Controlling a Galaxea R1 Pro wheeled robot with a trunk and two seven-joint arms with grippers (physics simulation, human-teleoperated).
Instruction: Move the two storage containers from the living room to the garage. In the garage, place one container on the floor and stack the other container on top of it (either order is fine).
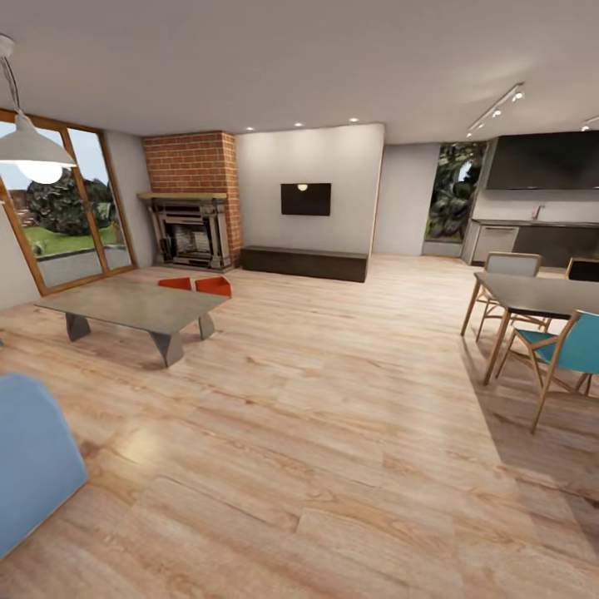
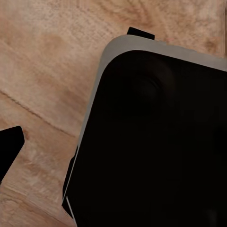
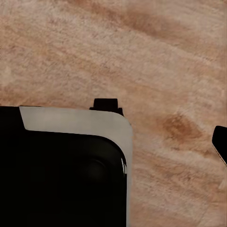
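Here the head view takes in the living room — light wood-plank floor [image 1: 316, 433] running back to a cream wall with a dark wall-mounted television [image 1: 305, 199] above a long low dark cabinet [image 1: 304, 263]. The two storage containers [image 1: 195, 285] sit side by side on the floor just behind the far edge of the low coffee table [image 1: 133, 304], only their red-orange upper parts visible past its grey tabletop; they are near the brick fireplace [image 1: 191, 225], well across the room from the camera. Wood-framed glass doors [image 1: 66, 216] stand at the left, with a white pendant lamp [image 1: 32, 148] hanging in front of them, and a blue sofa corner [image 1: 33, 466] juts into the near left. At the right stands a dining table [image 1: 541, 295] with a teal-seated chair [image 1: 566, 353] and a grey-backed chair [image 1: 512, 266]; behind it is a dark kitchen counter [image 1: 532, 241]. No writing or brand marks can be read anywhere. In each wrist view a dark, rounded part of the robot's own body with a pale rim [image 2: 156, 137] [image 3: 71, 165] lies over the wood planks; a black fingertip of the left pincer [image 2: 9, 146] and one of the right pincer [image 3: 221, 142] poke in at the frame edges — whether either pincer is released or clenched cannot be told.
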